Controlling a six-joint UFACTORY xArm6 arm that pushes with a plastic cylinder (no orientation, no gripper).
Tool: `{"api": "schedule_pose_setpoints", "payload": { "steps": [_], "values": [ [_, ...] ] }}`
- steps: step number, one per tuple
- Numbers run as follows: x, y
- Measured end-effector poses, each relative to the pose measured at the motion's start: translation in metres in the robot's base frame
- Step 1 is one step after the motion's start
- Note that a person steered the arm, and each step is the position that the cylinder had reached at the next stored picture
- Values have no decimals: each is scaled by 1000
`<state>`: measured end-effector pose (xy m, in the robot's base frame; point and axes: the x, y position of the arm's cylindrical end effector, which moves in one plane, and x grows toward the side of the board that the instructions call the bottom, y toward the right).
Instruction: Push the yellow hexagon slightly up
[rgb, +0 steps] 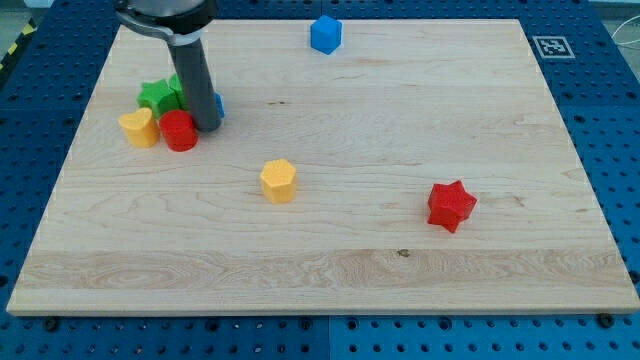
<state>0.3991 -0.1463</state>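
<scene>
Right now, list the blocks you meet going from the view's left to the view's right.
Yellow heart-like block → green block → red round block → yellow hexagon → blue block at the top → red star. The blue piece behind my tip is left out.

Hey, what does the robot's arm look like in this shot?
It ends in a straight, dark grey cylindrical rod with a slight sheen, hanging from a wider grey rounded housing at the view's top. My tip is plain and blunt. No cables, markings or gripper show.

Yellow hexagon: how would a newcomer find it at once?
On the wooden board, look just left of the middle. The yellow hexagon stands alone there, unlike the yellow heart, which is packed into the cluster by my tip at upper left.
</scene>
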Motion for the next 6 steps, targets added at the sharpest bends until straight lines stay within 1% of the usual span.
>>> {"api": "schedule_pose_setpoints", "payload": {
  "steps": [1,2,3,5,6],
  "values": [
    [0,-3],
    [6,30],
    [30,52],
    [110,44],
    [119,62]
  ]
}}
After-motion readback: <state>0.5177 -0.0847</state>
